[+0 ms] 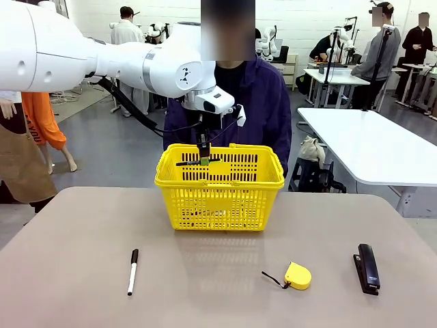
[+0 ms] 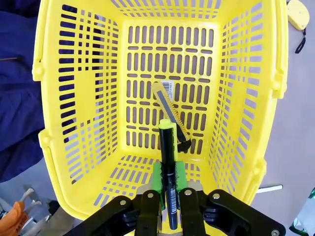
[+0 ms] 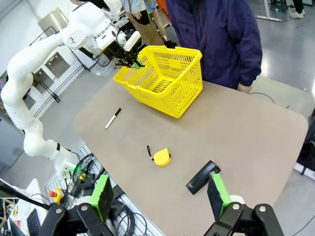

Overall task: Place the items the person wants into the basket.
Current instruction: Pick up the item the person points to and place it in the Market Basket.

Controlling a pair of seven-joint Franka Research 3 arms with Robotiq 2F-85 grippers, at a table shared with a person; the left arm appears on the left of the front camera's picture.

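The yellow lattice basket [image 1: 218, 198] is sitting far centre, and the utility knife [image 2: 170, 110] is lying diagonally on its floor. The yellow-ended black pen [image 2: 167, 142] is hanging above, pinched by the left gripper [image 2: 168, 171]. The white marker [image 1: 132, 271] is lying near left.

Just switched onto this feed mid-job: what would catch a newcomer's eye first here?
The bright yellow basket at the far middle of the table, with the left hand poised over it, shut on a black pen with a yellow end. A yellow-and-black knife already lies on the basket's floor. On the near table lie a white marker to the left, and a yellow tape measure and black stapler to the right.
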